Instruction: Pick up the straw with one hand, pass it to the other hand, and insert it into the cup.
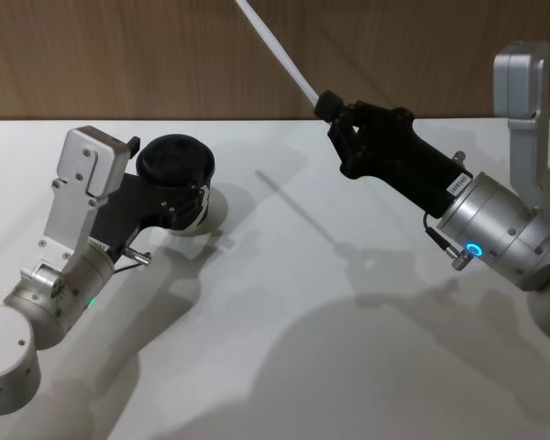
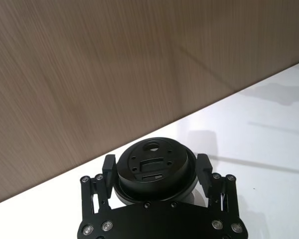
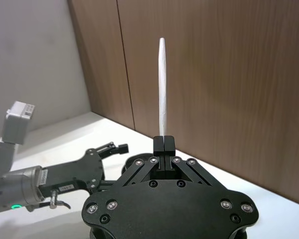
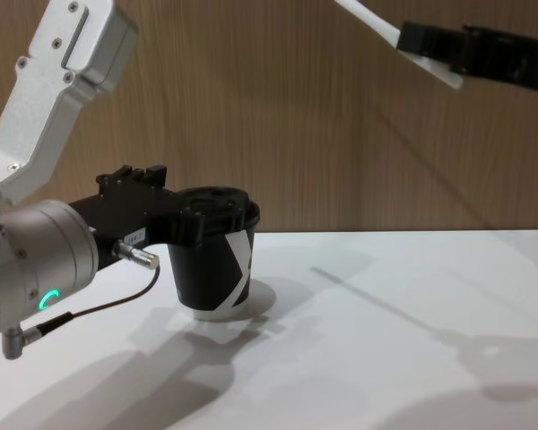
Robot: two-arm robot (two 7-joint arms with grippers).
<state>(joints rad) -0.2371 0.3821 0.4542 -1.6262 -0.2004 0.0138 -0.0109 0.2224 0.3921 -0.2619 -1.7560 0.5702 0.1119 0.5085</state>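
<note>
Left end effector (image 2: 156, 169) sat at 9 o'clock on the table (image 1: 284, 312). Its fingers were open on both sides of the cup (image 4: 215, 264), just under the domed lid, and the cup stood upright. Right end effector (image 1: 329, 104) hung raised at 1 o'clock, fingers pressed together, pinching the straw (image 1: 275, 48) near its lower end. The straw slanted toward 11 o'clock, well apart from the cup.

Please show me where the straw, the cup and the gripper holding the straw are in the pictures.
straw (image 1: 277, 49): head view, middle of the white tube.
cup (image 4: 206, 273): chest view, black side wall below the lid.
right gripper (image 3: 164, 140): right wrist view, between its fingertips, shut on the straw.
</note>
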